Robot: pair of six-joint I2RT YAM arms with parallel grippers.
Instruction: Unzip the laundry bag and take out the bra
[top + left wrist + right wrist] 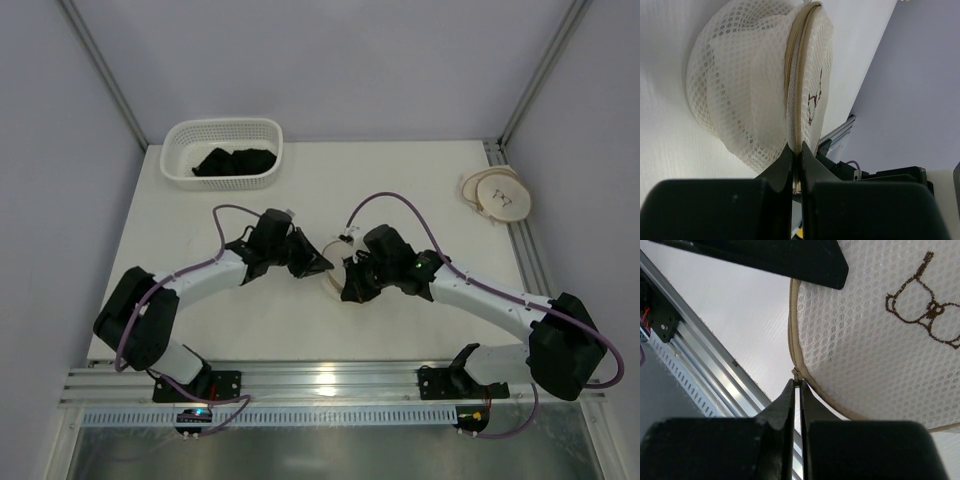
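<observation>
The laundry bag (335, 272) sits near the middle of the tabletop (400, 180), tipped on edge between the two arms, with its embroidered face turned toward the right arm. The left fingers (782, 165) are pressed together on the brown trim (792, 75) at the bag's rim. The right fingers (785, 400) are also pinched tight, and at their tips they hold what looks like the small zip pull (796, 372). The zip appears closed all round, and the bra cannot be seen through the mesh, so the unzipping is judged to be just starting.

To do this step well, the left fingers should act as a fixed anchor and hold the trim taut, so the soft mesh does not bunch ahead of the slider. The right fingers should draw the pull along the curve of the rim, following the round outline and not tugging straight out. A straight pull would likely drag the whole bag or slip off the tiny tab. The two grips are very close together, so the right arm needs to move away from the left and leave the anchor undisturbed. The basket (222, 150) of black garments (235, 160) stands well apart at the far left and plays no part.
</observation>
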